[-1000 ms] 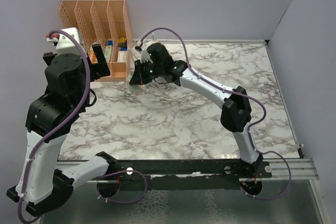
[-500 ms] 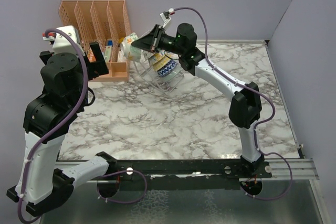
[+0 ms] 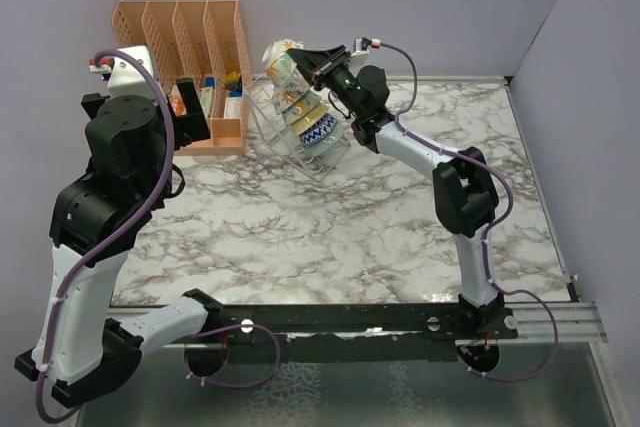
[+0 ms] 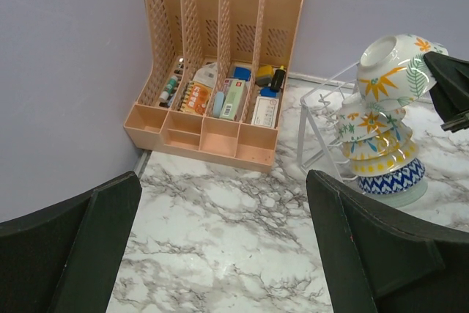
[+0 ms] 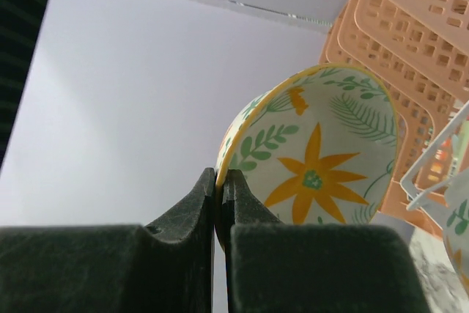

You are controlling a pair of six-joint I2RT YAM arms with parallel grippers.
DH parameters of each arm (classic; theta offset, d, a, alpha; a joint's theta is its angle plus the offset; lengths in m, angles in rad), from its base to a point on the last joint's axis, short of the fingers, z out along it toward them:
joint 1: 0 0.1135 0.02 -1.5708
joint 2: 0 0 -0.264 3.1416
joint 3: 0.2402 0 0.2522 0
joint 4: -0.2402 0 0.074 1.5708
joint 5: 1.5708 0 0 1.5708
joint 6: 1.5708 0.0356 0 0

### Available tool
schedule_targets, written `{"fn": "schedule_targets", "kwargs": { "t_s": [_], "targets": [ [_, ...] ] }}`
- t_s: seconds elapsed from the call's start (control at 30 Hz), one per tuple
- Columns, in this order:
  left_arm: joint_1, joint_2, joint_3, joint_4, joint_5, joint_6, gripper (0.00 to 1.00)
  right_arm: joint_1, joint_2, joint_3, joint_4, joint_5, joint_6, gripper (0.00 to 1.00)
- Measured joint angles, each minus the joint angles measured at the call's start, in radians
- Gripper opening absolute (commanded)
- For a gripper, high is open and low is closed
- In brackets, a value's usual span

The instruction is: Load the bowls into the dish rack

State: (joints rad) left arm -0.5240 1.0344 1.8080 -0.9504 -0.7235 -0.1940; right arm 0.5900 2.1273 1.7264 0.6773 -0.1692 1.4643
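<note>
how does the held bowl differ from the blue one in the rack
The held bowl is cream with orange flowers and green leaves; the blue bowl has blue zigzags. The held bowl is pinched at its rim by the right jaws; the blue bowl sits in the rack. Both are small and round.

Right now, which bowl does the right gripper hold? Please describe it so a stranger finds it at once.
Find the orange organizer in the back left corner of the table; the wire dish rack stands right of it. Among the bowls there, take the uppermost bowl, cream with an orange flower and green leaves, the only one pinched at its rim by the right gripper.
</note>
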Motion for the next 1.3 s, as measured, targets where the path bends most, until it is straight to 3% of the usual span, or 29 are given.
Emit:
{"fn": "schedule_targets", "kwargs": {
  "t_s": [0.3,1.3],
  "targets": [
    [0.000,0.004,0.000,0.000,0.000,0.004,0.99,0.000,0.086,0.024,0.107,0.088,0.149,0.01],
    [0.000,0.016,-0.019,0.008,0.000,0.012,0.99,0.026,0.112,-0.058,0.044,0.161,0.367,0.01]
  ]
}}
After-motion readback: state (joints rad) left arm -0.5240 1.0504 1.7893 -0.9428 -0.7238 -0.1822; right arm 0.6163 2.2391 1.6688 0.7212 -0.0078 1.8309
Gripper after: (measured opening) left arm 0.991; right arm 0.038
